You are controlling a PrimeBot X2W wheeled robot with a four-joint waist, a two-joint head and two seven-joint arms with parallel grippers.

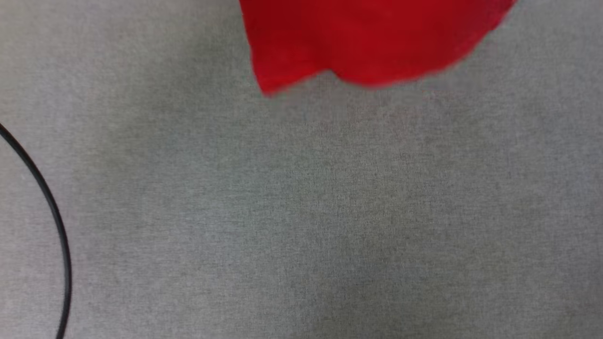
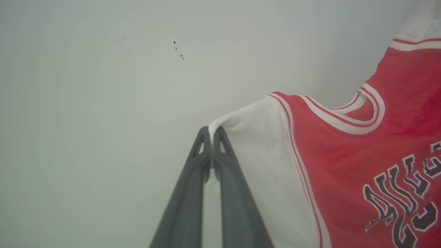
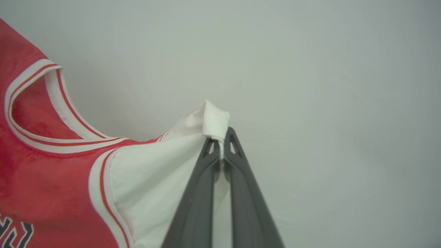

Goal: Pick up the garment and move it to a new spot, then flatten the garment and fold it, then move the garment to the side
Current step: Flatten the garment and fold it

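Left gripper [image 2: 211, 132]: fingers pinched on a white sleeve tip.
Garment [image 2: 344, 155]: red jersey, slung between both grippers. Judged soft, light and limp; best held at the sleeve ends.
Right gripper [image 3: 221, 137]: clamped on the opposite sleeve.

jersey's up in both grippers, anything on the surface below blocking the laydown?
Nothing visible blocks it. The garment hangs with its red hem over the grey surface, nothing seen beneath. A black cable curves at the head view's left edge, well apart from the hem. Left gripper and right gripper each pinch a white sleeve.
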